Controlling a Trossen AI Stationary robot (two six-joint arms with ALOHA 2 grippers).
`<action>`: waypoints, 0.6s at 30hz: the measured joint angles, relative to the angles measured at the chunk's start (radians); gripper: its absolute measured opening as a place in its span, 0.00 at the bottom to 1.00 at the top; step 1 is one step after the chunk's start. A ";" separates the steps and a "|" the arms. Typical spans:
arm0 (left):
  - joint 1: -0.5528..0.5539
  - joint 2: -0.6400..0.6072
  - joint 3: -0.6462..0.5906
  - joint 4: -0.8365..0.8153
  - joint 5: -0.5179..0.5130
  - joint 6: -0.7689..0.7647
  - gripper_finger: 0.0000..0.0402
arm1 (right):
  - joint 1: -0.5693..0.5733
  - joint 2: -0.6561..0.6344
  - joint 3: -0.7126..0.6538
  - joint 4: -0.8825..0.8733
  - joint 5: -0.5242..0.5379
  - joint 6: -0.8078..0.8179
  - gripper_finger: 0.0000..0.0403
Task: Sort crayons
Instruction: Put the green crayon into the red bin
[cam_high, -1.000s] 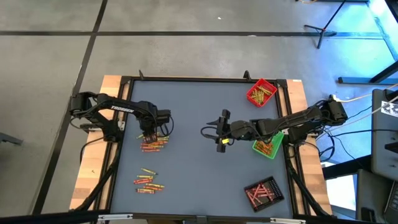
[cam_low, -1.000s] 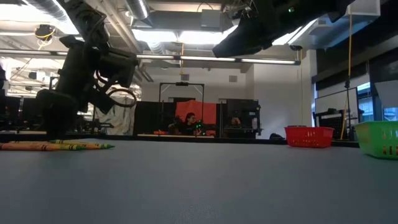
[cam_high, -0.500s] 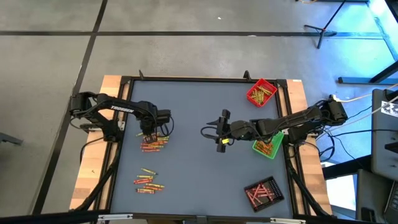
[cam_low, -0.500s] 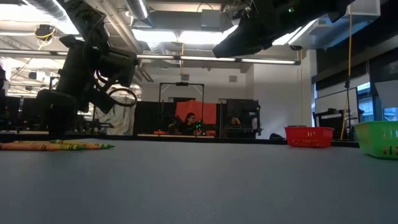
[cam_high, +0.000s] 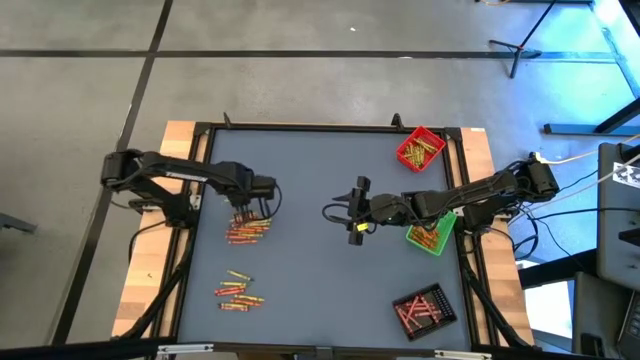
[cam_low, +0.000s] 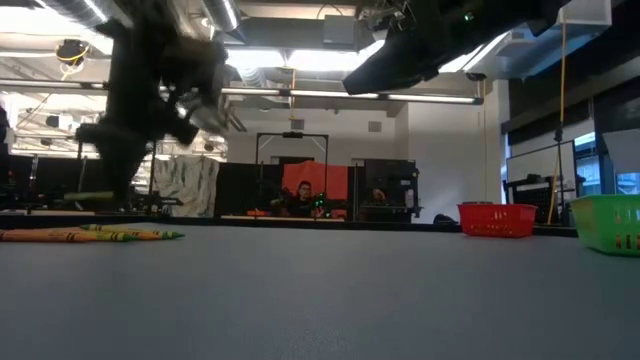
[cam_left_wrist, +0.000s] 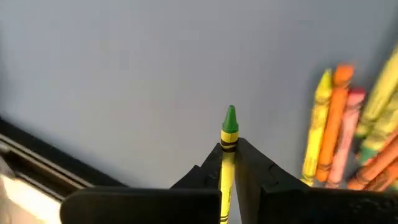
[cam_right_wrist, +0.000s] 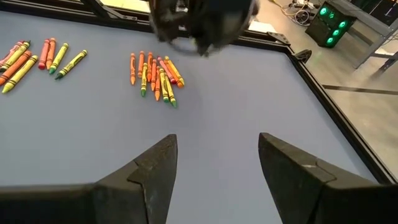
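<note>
My left gripper (cam_high: 243, 205) is at the table's left, over a pile of red, orange and yellow crayons (cam_high: 248, 232). It is shut on one crayon (cam_left_wrist: 228, 140) with a yellow wrapper and a green tip. The pile lies flat on the table and also shows in the left wrist view (cam_left_wrist: 348, 143) and the low view (cam_low: 90, 236). A second crayon pile (cam_high: 238, 290) lies nearer the front left. My right gripper (cam_high: 345, 211) hangs open and empty over the table's middle; its fingers stand wide apart in its wrist view (cam_right_wrist: 214, 149). My left gripper pinches the crayon's wrapped shaft (cam_left_wrist: 227, 149) between its two fingers (cam_left_wrist: 255, 168). The crayon lies along the fingers, and its green tip (cam_left_wrist: 230, 117) sticks out past their ends. The crayon is lifted clear of the table.
A red tray (cam_high: 420, 148) with crayons stands at the far right, a green tray (cam_high: 432, 235) at the right under my right arm, and a black tray (cam_high: 425, 308) with crayons at the near right. Bare grey table lies between the piles and the trays.
My left gripper has risen from the crayon pile in the last half second, blurred in the low view, taking the green-tipped crayon up clear of the table. The pile has stayed where it was.
</note>
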 joint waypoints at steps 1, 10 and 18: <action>-0.015 -0.026 0.014 0.001 -0.011 0.000 0.02 | 0.000 0.000 0.000 -0.001 0.000 0.003 0.55; -0.178 -0.239 0.060 0.197 -0.135 0.039 0.02 | 0.000 0.000 0.000 0.004 -0.028 0.055 0.58; -0.277 -0.263 0.045 0.564 -0.167 0.216 0.02 | -0.002 0.040 0.002 0.074 -0.045 0.033 0.76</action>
